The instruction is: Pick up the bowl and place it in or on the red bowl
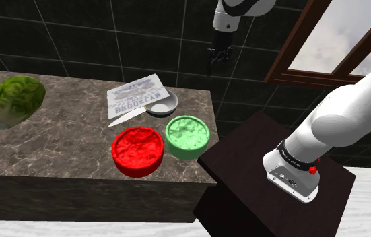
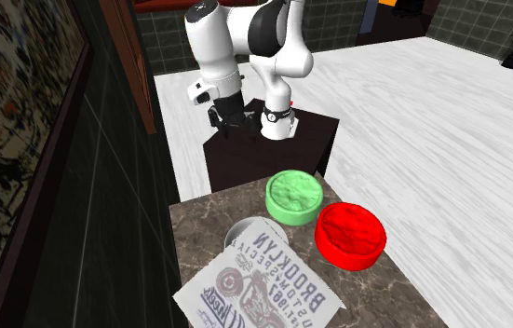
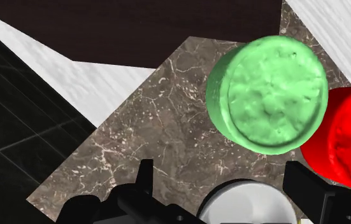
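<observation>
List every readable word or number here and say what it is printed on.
"BROOKLYN": large letters on the white printed paper sheet lying on the brown marbled countertop.
Smaller lines on that sheet: only partly readable, with "SPECIAL" and "EST." among them.
Marking on the white arm's dark wrist band: too small to read.

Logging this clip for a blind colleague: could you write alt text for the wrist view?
The open black gripper hangs above a marbled stone counter, with a white bowl in line between its spread fingers, untouched. Beyond that bowl sit a green bowl and a red bowl side by side.
</observation>
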